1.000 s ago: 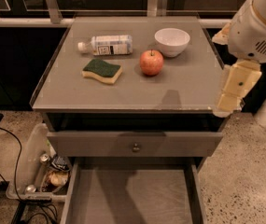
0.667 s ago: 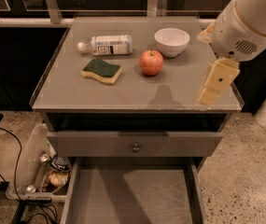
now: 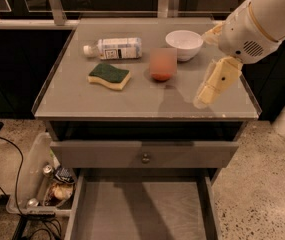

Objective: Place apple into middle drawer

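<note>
Plainly the pick-up comes first: the apple (image 3: 162, 65) sits on the grey worktop (image 3: 127, 101), just in front and to the left of the white bowl (image 3: 184, 44) and to the right of the green-and-yellow sponge (image 3: 109, 76). The hand (image 3: 216, 84) hangs over the right part of the worktop, near the apple but clear of it, tilted down and to the left. It is fully open, and it has no hold on the fruit.

To do this step well, I would bring the hand in over the apple from the right and above, keeping away from the bowl's rim, which is the closest thing to knock. Centre on the widest part of the fruit (round and smooth, so an off-centre squeeze could roll it toward the sponge or the bottle (image 3: 114, 48)). Close only once it is low enough to straddle the middle.

The middle drawer (image 3: 142, 209) stands pulled out below the closed drawer front (image 3: 102, 154) with the knob, its grey floor showing. The carry therefore has to come forward past the worktop's front edge before going down.
</note>
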You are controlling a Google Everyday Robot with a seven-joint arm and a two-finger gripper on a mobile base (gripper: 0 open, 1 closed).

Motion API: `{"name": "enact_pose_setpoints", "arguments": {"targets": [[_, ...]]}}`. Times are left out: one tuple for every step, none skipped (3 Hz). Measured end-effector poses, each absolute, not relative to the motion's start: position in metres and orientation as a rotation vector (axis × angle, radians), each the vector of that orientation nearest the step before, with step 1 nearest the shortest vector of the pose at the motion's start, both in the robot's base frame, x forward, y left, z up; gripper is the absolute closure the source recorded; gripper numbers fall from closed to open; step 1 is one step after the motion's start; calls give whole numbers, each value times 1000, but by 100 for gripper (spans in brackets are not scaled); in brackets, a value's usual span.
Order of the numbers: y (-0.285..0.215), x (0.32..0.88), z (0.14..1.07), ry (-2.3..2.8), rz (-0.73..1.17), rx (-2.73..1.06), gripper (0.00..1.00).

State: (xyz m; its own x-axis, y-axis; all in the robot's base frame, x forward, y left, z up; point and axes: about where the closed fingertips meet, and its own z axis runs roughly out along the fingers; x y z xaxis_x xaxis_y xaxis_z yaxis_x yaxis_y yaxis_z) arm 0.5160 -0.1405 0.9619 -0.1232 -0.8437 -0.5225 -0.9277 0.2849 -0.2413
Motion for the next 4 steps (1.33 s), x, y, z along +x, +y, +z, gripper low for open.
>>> {"name": "enact_pose_setpoints", "arguments": {"targets": [[-141,516,962,1987,189,-1582,0],[-141,516,961,1987,175,-1589,0],[-140,537,947,1962,227,-1547,0],[-141,570,929,1915,316,-1458,0]]}}
